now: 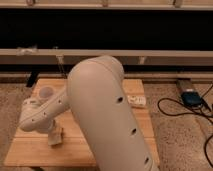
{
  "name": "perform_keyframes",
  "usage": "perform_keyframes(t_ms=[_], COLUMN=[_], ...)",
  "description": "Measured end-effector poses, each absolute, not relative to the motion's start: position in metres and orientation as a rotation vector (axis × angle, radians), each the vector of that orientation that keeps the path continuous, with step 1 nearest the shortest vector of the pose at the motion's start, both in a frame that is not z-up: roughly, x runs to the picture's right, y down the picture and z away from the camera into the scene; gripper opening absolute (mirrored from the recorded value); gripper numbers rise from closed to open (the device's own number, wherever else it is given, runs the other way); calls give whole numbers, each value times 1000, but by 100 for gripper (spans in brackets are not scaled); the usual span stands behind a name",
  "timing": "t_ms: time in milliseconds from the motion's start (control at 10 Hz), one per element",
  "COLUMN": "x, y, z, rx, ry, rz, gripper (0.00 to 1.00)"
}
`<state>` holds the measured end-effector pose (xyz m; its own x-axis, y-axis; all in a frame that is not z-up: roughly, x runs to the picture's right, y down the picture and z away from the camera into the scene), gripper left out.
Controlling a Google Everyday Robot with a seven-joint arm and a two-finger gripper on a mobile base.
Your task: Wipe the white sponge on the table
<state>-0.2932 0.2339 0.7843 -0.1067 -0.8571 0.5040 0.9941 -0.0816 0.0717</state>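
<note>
My gripper [54, 135] is low over the front left of the wooden table [30, 152], at the end of the white forearm. A small cream block, the white sponge [56, 138], shows at its tip and rests against the planks. The jaws are closed on it, and the wrist hides most of them. My large white upper arm fills the middle of the view and covers much of the tabletop.
A white cup [46, 92] stands at the back left of the table, just behind the forearm. A small white item [136, 101] lies near the right edge. On the floor to the right are a dark box [191, 97] and black cables [180, 112].
</note>
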Motion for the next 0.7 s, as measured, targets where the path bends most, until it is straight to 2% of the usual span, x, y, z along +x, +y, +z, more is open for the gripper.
perform_keyframes(t_ms=[700], x=[-247], y=[248], z=[795], rx=[-462], ry=[-440], rz=[-1540], gripper=[0])
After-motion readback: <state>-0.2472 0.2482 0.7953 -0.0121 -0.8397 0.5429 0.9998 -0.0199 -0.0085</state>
